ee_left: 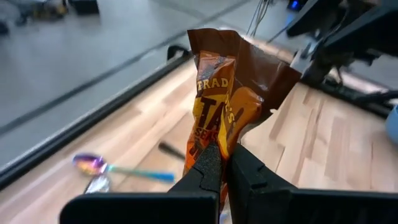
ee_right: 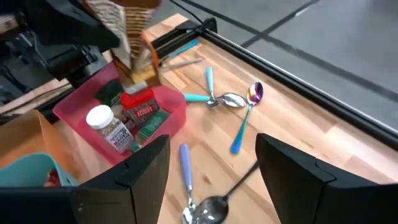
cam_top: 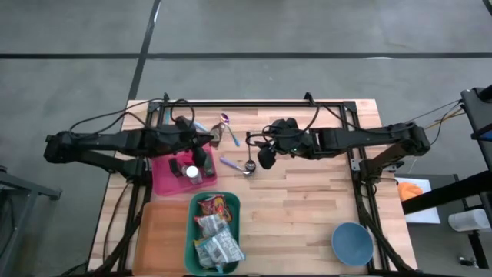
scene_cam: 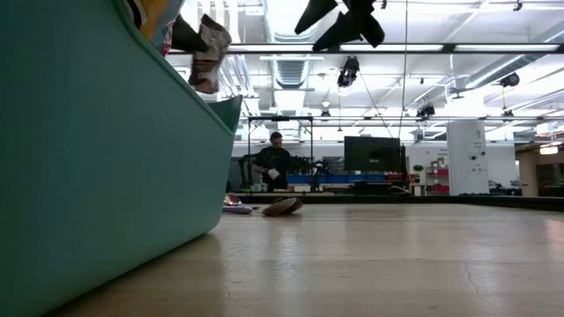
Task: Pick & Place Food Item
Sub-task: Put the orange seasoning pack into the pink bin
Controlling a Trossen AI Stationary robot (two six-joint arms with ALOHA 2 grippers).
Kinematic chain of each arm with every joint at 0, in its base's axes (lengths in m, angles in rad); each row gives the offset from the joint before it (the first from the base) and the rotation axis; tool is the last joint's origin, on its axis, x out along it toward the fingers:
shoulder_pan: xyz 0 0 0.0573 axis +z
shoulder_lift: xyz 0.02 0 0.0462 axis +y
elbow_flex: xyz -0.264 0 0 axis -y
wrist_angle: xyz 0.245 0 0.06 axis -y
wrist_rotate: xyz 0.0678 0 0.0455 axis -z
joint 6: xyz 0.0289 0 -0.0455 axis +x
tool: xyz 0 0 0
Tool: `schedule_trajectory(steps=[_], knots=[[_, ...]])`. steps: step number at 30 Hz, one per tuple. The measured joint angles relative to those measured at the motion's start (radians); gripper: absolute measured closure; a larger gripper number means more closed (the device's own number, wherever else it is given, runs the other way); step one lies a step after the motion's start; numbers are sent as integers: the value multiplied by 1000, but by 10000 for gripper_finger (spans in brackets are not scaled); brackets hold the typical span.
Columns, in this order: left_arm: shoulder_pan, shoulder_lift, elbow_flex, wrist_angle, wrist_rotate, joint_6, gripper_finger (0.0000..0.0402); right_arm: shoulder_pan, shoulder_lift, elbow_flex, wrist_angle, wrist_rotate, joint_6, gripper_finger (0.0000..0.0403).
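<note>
A brown and orange snack bag [ee_left: 227, 93] is up in the air with my left gripper [ee_left: 225, 163] shut on it, over the far right corner of the pink bin [cam_top: 163, 183]. The high view shows the bag [cam_top: 217, 137] just past my left gripper [cam_top: 206, 141]. The bin holds a white-capped jar [ee_right: 107, 127] and small spice containers. My right gripper [cam_top: 265, 158] hovers open over the table's middle, to the right of the bin, with nothing between its fingers [ee_right: 146, 171]. My left gripper pinches one end of the snack bag [ee_left: 214, 142] between its two fingers. The fingers come from the table's left, slanting a little downward. The rest of the bag sticks out beyond the fingertips, crumpled and lifted clear of bin and table.
Several spoons lie on the wood between the grippers: a purple one [cam_top: 226, 123], a blue-handled one [ee_right: 185, 163], a metal one [cam_top: 250, 165]. A teal bin [cam_top: 194, 238] with snack packets and a wooden tray [cam_top: 160, 235] stand near the front, a blue bowl [cam_top: 352, 243] front right.
</note>
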Motion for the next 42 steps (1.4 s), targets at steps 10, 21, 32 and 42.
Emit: schedule_trajectory(steps=[10,21,32,42], knots=[[-5,0,213,-627,35,-393,401,0,-9,0,-49,0,38,170],[-21,3,292,-1101,136,-861,401,0,-3,0,-47,-1,60,170],[-20,4,131,-1142,147,-1060,401,0,-2,-1,-47,-3,64,170],[-20,4,11,-1105,65,-1185,401,0,-2,-1,-45,-3,64,170]])
